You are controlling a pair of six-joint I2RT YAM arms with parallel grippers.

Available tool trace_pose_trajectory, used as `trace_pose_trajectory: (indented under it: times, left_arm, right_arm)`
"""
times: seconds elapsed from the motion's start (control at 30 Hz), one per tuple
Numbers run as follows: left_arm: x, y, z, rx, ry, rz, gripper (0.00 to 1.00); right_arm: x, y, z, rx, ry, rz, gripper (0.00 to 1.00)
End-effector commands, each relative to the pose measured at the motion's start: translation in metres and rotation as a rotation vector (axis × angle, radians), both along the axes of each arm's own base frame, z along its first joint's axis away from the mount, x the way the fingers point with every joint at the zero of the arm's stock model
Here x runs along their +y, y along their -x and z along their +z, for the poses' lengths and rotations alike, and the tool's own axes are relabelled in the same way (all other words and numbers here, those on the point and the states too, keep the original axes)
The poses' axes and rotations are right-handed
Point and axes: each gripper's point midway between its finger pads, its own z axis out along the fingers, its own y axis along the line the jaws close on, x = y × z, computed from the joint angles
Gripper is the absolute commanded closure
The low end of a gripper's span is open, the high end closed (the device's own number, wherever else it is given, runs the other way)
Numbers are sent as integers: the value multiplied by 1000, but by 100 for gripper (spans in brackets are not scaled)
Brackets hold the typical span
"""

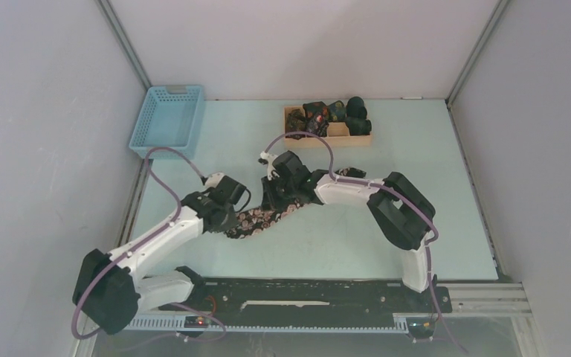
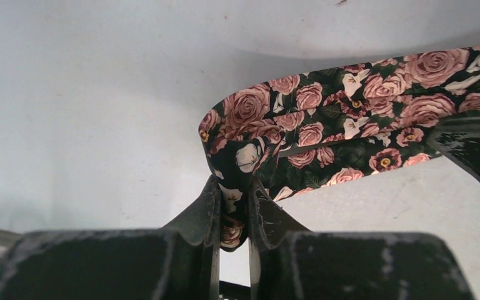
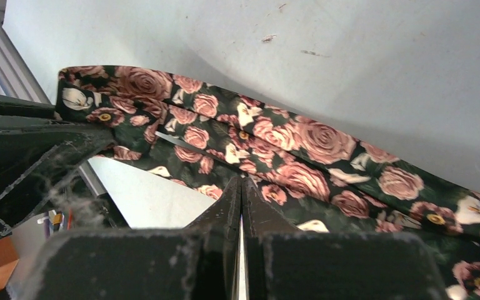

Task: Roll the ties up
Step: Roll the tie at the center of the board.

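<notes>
A long dark tie printed with pink roses lies between my two arms at the table's middle. My left gripper is shut on the tie's folded end; in the left wrist view the fold is pinched between the fingers. My right gripper is shut, its tips at the lower edge of the tie, which hangs raised above the table. Several small dark rolled ties sit in a wooden tray at the back.
A blue plastic basket stands at the back left. Black rolls fill the tray's right end. White walls enclose the table on three sides. The right gripper's body shows at the right edge of the left wrist view.
</notes>
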Motion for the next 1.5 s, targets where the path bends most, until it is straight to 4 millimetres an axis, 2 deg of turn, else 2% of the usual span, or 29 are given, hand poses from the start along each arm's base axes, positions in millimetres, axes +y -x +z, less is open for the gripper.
trace_pose_trajectory:
  times: [0.0,0.17,0.4,0.6,0.8,1.03,1.27,1.47]
  left_arm:
    - [20,2,11,56,-194,-32,100]
    - [20,1,10,95,-260,-47,100]
    - [15,3,1,12,-156,24,100]
    - [22,6,-1,53,-217,3,100]
    - [25,4,4,125,-344,-41,100]
    - [16,4,-13,230,-478,-107,100]
    - [2,-4,-17,274,-602,-157,100]
    - [-12,-9,-26,309,-639,-198,100]
  right_arm:
    - [-8,-13,4,-16,10,-51,100]
    - [-11,-16,3,0,-3,-45,100]
    - [0,1,4,-32,-36,73,99]
    - [-5,-5,-2,-33,-9,39,98]
    - [-39,-35,-11,-8,78,-130,100]
    - [-81,-62,-9,-9,105,-316,100]
    - [-101,-73,-8,3,112,-406,100]
    - [-115,-79,-8,8,121,-454,100]
